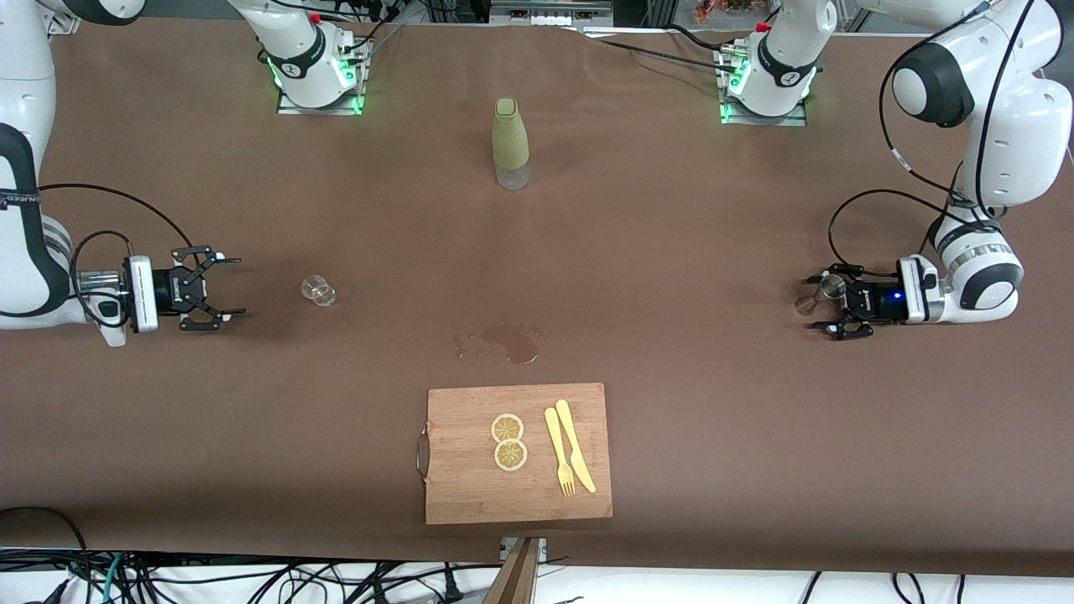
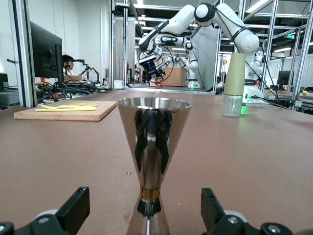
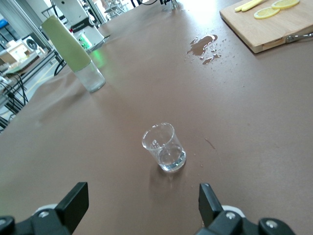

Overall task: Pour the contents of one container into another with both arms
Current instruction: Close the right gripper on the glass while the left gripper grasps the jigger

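Observation:
A steel hourglass-shaped jigger stands upright on the brown table at the left arm's end. My left gripper is low around it and open, its fingers apart from the metal on both sides. A small clear glass stands toward the right arm's end. My right gripper is raised, open and empty. It points at the glass from a short way off.
A green-sleeved bottle stands mid-table near the bases. A small puddle lies in the middle. Nearer the front camera is a wooden cutting board with lemon slices and a yellow knife and fork.

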`<state>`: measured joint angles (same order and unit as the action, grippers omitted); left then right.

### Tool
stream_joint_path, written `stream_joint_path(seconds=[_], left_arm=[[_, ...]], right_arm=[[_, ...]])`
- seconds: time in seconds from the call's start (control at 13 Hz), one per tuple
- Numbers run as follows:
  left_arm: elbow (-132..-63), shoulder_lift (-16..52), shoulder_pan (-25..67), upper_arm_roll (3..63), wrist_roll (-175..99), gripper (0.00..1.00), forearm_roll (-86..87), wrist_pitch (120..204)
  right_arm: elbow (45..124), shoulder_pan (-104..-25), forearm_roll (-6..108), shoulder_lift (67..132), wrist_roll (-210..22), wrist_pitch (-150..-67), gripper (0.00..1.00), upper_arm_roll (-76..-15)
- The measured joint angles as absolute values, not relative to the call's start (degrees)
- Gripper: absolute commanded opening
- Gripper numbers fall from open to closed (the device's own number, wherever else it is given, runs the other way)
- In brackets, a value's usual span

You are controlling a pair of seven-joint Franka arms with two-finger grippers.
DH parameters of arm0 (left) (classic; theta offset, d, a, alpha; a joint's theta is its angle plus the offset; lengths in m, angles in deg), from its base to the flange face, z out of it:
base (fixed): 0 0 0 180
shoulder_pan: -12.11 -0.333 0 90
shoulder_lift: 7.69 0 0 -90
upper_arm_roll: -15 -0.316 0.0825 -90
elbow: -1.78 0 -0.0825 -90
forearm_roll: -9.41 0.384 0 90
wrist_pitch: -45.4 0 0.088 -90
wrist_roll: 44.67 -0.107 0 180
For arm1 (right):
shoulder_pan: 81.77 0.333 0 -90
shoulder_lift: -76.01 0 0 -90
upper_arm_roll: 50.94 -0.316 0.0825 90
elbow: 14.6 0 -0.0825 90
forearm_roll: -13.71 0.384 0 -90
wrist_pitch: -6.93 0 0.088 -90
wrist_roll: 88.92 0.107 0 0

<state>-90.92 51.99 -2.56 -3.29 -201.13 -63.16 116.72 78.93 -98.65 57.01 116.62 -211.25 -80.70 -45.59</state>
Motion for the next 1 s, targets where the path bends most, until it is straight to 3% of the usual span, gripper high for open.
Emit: stream_joint_path(seconds=[0.61,1.0], left_arm=[[-90.9,51.99,-2.65,-3.34,-201.43,0.99,-63.16,114.75],[-90.89,51.99,-2.72,-3.58,-201.43,0.76,-63.16,114.45]], right_arm=[[78.86,-97.9,57.01,115.76,-218.89,-84.11,0.99,-45.66],[83.56,-95.55,57.0,115.39,-223.93,-89.5,0.99,-45.85]])
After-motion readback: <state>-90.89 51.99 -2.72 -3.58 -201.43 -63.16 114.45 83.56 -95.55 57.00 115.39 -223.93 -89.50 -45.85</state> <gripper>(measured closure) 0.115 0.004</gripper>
